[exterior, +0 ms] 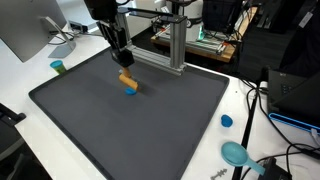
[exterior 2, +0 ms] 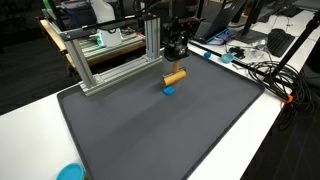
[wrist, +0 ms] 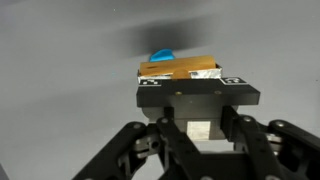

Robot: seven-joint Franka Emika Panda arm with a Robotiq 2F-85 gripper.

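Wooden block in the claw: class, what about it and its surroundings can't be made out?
Wooden block: its near end is hidden behind the claw in the wrist view.
Blue piece: mostly hidden behind the block in the wrist view, too small in both exterior views.
Light blue object: cut off by the bottom edge in an exterior view.

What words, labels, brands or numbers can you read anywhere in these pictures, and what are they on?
No text can be read in any view.
Wooden block held in the end effector: plain, no print.
Fingertips: small black-and-white marks, too blurred to read.
Monitor: nothing legible at this size.
Dark mat: blank.
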